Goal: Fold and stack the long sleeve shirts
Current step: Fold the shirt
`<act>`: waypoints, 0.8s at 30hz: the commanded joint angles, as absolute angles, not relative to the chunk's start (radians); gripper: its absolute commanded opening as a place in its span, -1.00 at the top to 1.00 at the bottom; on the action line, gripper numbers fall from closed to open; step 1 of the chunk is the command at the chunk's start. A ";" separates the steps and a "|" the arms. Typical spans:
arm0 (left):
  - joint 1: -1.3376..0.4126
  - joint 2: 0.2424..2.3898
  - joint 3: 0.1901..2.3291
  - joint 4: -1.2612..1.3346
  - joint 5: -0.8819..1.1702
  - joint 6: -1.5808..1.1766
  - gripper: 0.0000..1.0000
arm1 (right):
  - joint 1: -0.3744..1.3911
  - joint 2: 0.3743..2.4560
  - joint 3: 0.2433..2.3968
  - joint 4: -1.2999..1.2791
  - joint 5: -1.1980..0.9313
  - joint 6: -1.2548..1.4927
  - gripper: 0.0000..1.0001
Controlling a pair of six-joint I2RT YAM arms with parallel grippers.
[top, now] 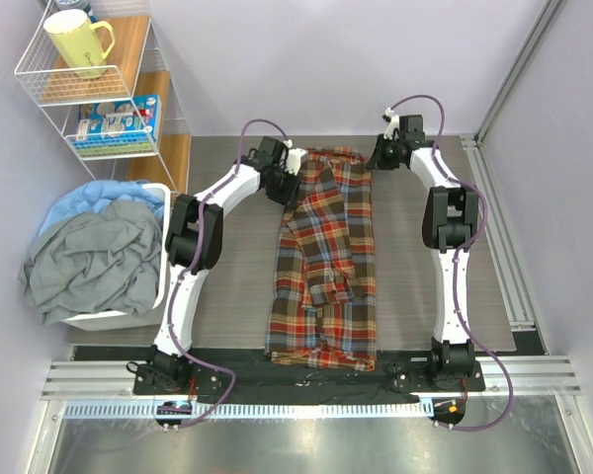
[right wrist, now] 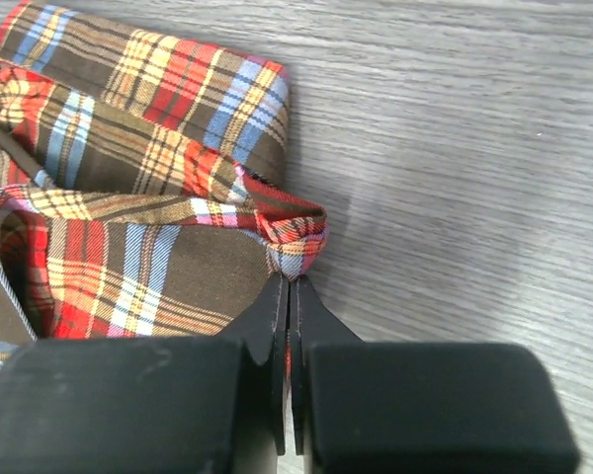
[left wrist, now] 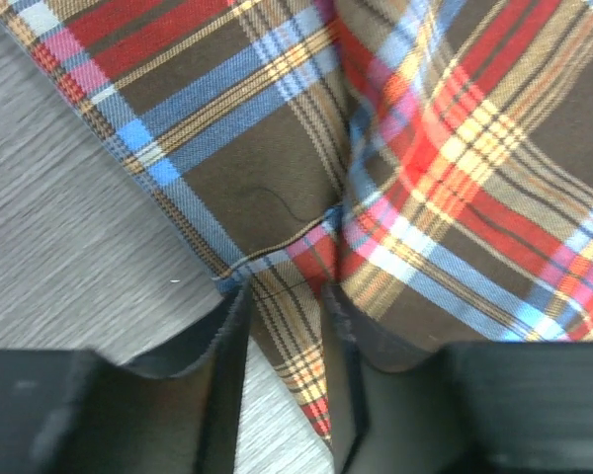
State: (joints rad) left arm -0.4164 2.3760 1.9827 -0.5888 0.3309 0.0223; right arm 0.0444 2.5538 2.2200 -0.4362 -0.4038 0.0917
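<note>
Nearest the arm bases: the hem end of the plaid shirt [top: 321, 341], reaching past the near edge of the grey surface [top: 227, 296], already narrowed into a long strip running away between the two arms. Midway along, a sleeve folded in over the body. Off to the left, well apart from the strip, a white bin [top: 143, 296] heaped with grey and blue clothes.

Farther out, at the collar end, both arms down at the cloth. On the far right corner, the right hand [right wrist: 289, 286] pressed together, pinching a small bunched tuck of plaid at its tips. On the far left side, the left hand [left wrist: 287, 296] straddling a seamed edge, fingers partly apart with fabric between them; impossible to tell whether clamped or only poised around it.

Judged as a shift of the whole shirt away from the arm bases. Risks from here:
- Lifting without a firm bite on the left, leaving that corner behind and skewing the shirt.
- Losing the right corner, held only by a slim tuck at the fingertips.
- Catching just the top layer on the left, with the sleeve underneath sliding out and undoing the narrowing.
- Uneven travel of the two arms, landing the shirt crooked.
</note>
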 commanded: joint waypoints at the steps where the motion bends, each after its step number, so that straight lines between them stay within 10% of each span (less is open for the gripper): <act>1: -0.405 2.395 2.010 -0.626 0.291 0.031 0.41 | 0.034 2.566 2.298 -0.377 -0.374 0.068 0.98; 17: -0.387 2.422 2.051 -0.666 0.252 0.049 0.54 | 0.034 2.668 2.382 -0.243 -0.216 0.058 0.78; 24: -0.365 2.477 2.236 -0.715 0.255 0.078 0.26 | 0.035 2.636 2.410 -0.190 -0.173 0.028 0.24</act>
